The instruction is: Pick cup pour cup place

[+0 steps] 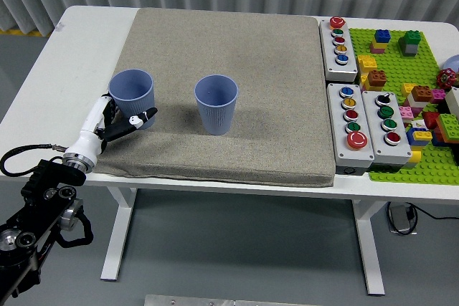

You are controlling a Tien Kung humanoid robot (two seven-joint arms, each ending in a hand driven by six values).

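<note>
You are looking down over a white table point(86, 41) whose middle is covered by a large square beige fabric mat point(229, 69). Two blue-grey ribbed plastic cups stand upright and open-mouthed on the mat. The left blue-grey cup point(132, 97) sits near the mat's 9 o'clock edge. The centre blue-grey cup point(216, 103) stands well apart from it, toward 3 o'clock, a little below the mat's middle.

Your left robot hand point(115, 121), white with black fingertips, comes in from the 8 o'clock corner on a black arm point(39, 206). It sits at the left cup's 7 o'clock side, low against the cup's base. One black-tipped finger point(143, 115) reaches across the front of the cup's lower wall, and other fingers lie by its left side. The fingers are around the base, but you cannot tell from this view whether they are pressing on the cup or only lying next to it. The cup rests flat on the mat.

Your right robot hand does not appear.

At 3 o'clock of the mat, three grey boxes with coloured push buttons point(351, 105) lie on the table. Beyond them, at the table's right edge, a lime-green studded baseplate point(401, 62) carries scattered multicoloured toy bricks point(423, 120).
</note>
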